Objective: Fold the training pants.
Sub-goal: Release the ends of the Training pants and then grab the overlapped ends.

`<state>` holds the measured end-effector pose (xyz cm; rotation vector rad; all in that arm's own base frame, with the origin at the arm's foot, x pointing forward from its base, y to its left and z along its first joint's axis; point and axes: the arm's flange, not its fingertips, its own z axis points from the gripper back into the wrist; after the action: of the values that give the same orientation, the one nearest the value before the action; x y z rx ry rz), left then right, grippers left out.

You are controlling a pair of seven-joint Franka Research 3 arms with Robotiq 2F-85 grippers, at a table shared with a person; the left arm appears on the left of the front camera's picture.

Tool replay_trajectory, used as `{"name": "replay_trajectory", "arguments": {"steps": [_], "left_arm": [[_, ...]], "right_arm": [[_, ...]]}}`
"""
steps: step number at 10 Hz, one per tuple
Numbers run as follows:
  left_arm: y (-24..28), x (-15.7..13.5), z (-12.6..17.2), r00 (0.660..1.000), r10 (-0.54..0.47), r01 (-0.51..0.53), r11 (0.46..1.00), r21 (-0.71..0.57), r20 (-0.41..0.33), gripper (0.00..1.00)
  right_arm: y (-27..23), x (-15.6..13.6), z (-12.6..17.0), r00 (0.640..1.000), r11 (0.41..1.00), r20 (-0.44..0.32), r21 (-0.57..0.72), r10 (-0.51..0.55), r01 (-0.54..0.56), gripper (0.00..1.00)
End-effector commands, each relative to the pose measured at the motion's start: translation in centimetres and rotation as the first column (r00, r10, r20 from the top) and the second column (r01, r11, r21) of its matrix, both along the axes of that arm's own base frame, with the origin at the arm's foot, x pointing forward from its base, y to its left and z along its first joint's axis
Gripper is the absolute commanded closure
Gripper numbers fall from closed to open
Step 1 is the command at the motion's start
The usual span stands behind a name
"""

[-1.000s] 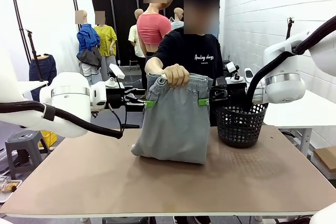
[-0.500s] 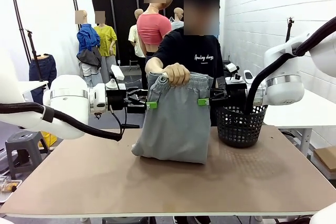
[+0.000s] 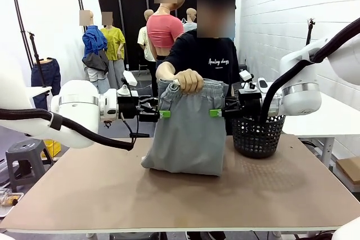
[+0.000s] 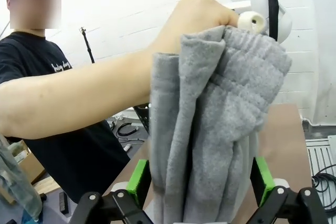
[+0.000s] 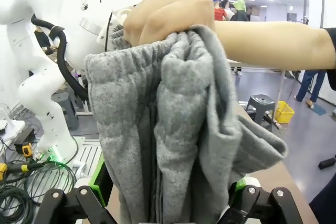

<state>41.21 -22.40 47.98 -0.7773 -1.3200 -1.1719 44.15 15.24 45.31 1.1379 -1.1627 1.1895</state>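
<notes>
Evidently the left hand (image 3: 163,113) was set level at the left edge of the pants (image 3: 188,139), just under the waistband. Its fingers were spread, and in its wrist view the grey cloth hung between the green pads, not pinched.

The pants hung upright over the middle of the desk (image 3: 169,195), waistband up and lower end slumped on the top. A person's fist (image 3: 189,80) gripped the gathered waistband from above, probably to offer both side edges at a height the arms could take.

The right hand (image 3: 215,113) mirrored the left at the opposite edge, fingers likewise spread with cloth between them and nothing clamped.

A black mesh basket (image 3: 257,136) stood on the desk just right of the pants, behind the right hand. Whether it held anything could not be told.
</notes>
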Motion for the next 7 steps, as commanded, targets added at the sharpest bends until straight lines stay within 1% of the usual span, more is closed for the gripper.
{"name": "replay_trajectory", "arguments": {"steps": [1,5,7], "left_arm": [[-0.8,0.4,0.4,0.999,0.011,-0.01,1.0,0.022,-0.034,0.0],[-2.2,1.4,-0.1,0.997,-0.035,0.036,0.999,0.005,-0.068,0.0],[-3.4,1.9,-0.5,0.995,-0.059,0.058,0.998,-0.013,-0.078,0.0]], "right_arm": [[0.8,0.4,-0.8,0.998,0.999,0.041,0.011,0.041,-0.041,0.0],[2.7,1.5,-0.8,0.995,0.997,0.062,0.02,0.077,-0.078,0.0],[3.3,2.0,-0.5,0.996,0.998,0.057,0.009,0.064,-0.065,0.0]]}}
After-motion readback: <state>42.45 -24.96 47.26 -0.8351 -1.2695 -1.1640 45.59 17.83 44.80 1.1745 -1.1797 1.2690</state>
